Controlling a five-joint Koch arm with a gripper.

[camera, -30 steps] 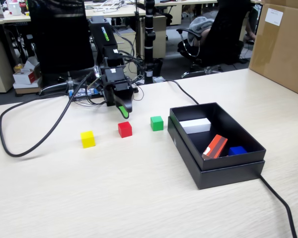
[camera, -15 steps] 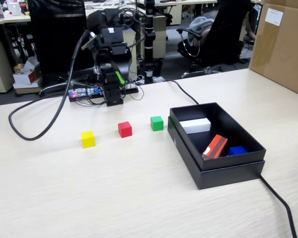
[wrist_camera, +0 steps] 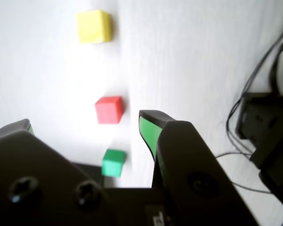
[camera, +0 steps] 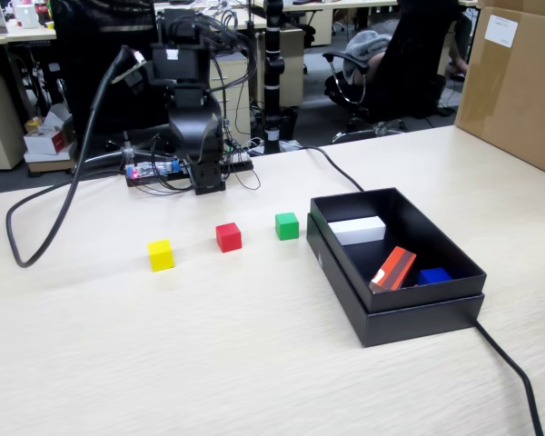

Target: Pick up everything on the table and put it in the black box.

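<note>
The black box point(camera: 395, 313) sits on the pale wood table point(camera: 209, 363) nearest the fixed camera, at the right of that view, its lid off. Inside it lie a white block point(camera: 357, 230) at the far end, an orange-red block point(camera: 393, 269) leaning toward the near end, and a small blue piece point(camera: 433, 275) just beside that one. A black cable point(camera: 513, 381) runs off from the box's near corner toward the camera.

Just left of the box, close to its far corner, stands the green cube point(camera: 287, 226). The red cube point(camera: 228, 237) is further left of the box, and the yellow cube point(camera: 161, 255) furthest — all three in a row, apart from one another, with bare table between them and the box.

Beyond the cubes, further from the box, the arm rises over its base with the gripper point(wrist_camera: 85, 125) lifted clear of the table. In the wrist view its green-lined jaws stand wide apart and hold nothing; the red and green cubes show between them, far below. A big brown carton point(camera: 518, 86) stands behind the box, at the right edge.
</note>
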